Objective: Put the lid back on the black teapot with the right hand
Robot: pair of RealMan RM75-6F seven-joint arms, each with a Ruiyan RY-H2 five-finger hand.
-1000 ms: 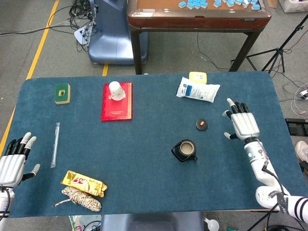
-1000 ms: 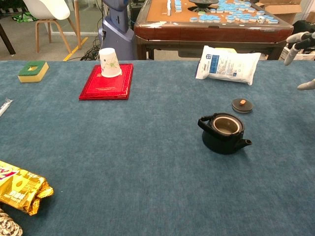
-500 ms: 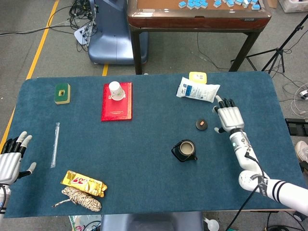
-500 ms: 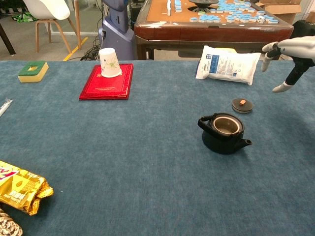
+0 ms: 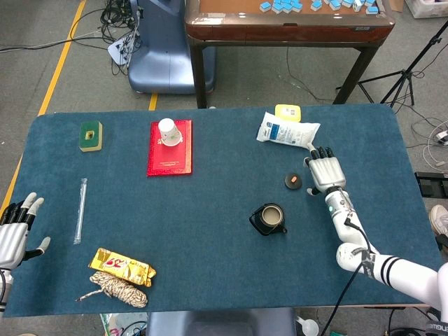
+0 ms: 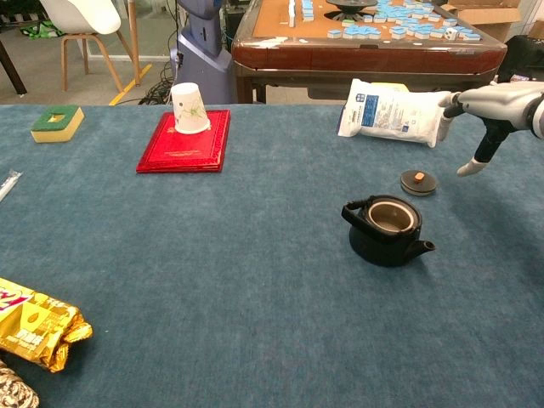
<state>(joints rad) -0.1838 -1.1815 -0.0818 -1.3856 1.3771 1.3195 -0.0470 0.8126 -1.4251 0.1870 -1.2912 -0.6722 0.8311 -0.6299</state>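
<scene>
Head view shows us our right hand [image 5: 325, 171] hovering just right of the small round black lid with an orange knob [image 5: 294, 180], fingers spread and holding nothing. We see the lid lying on the blue surface [image 5: 210, 231] near the open black teapot [image 5: 269, 219]. Our left hand [image 5: 15, 227] hangs open above the surface's left edge.

The right hand [image 5: 324, 171] has travelled leftward across the surface [image 5: 210, 238], from well to the right of the lid [image 5: 295, 180] to just beside it on the right, its fingers [image 6: 466, 167] apart and holding nothing. In the chest view it has come further into the picture, and now hangs above and right of the lid. The left hand [image 5: 15, 231] has drawn back toward the near left edge, showing less in the head view.
</scene>
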